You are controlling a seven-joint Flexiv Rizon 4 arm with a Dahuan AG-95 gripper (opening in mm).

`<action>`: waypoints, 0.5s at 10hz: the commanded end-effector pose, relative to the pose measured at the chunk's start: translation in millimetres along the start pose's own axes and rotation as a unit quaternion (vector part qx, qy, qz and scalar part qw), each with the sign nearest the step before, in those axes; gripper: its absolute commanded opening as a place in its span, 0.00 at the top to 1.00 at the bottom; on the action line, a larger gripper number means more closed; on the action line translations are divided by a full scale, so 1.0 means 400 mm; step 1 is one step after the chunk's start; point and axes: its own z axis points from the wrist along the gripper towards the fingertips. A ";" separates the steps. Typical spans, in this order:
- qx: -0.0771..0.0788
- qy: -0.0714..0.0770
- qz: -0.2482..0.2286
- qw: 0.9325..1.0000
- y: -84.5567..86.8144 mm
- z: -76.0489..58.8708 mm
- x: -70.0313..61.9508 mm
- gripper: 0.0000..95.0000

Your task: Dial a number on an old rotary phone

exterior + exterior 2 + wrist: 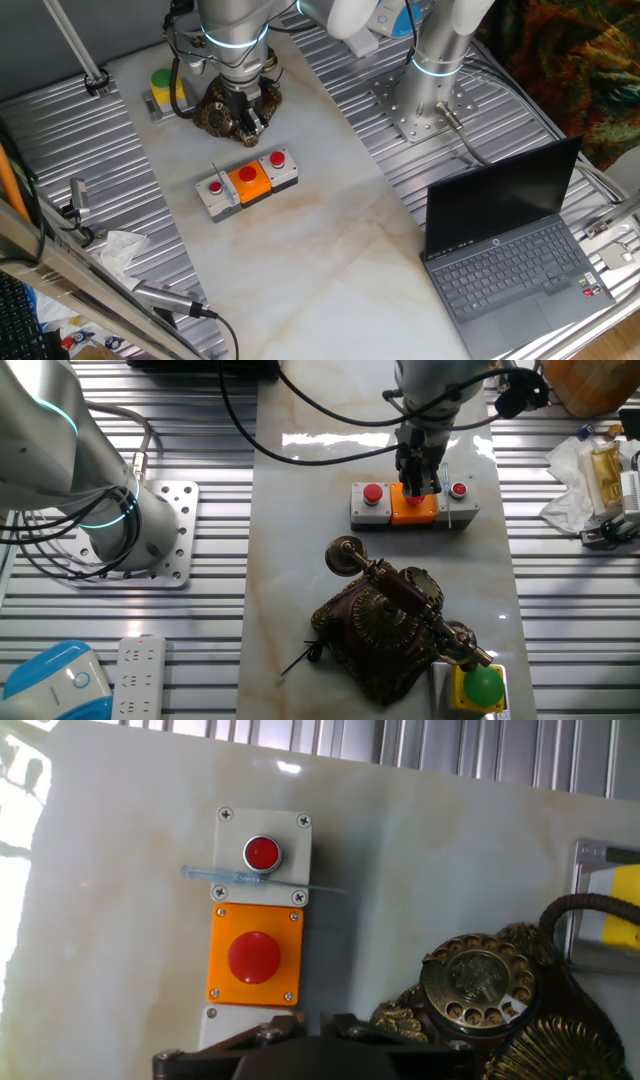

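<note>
pale marble tabletop [300, 560], old rotary phone [390, 625] beside a grey button box [415, 505], jaws nearly closed

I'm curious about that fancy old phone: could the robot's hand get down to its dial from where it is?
Probably yes. The hand hangs above the table near the phone, and its dial faces up uncovered; the handset lies across the top of the phone's body.

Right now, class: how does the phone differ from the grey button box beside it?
The phone is dark reddish-brown with gold filigree; the button box is plain grey with an orange middle section. The phone has a flared, curved base; the box is a flat rectangle. The phone carries a round dial and a handset; the box carries red buttons. Both rest on the same marble-look table.
</note>
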 end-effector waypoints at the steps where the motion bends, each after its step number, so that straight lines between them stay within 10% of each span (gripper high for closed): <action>1: -0.001 0.000 0.001 1.000 0.000 0.000 0.001 1.00; 5: 0.000 -0.002 -0.025 1.000 0.003 0.001 -0.001 1.00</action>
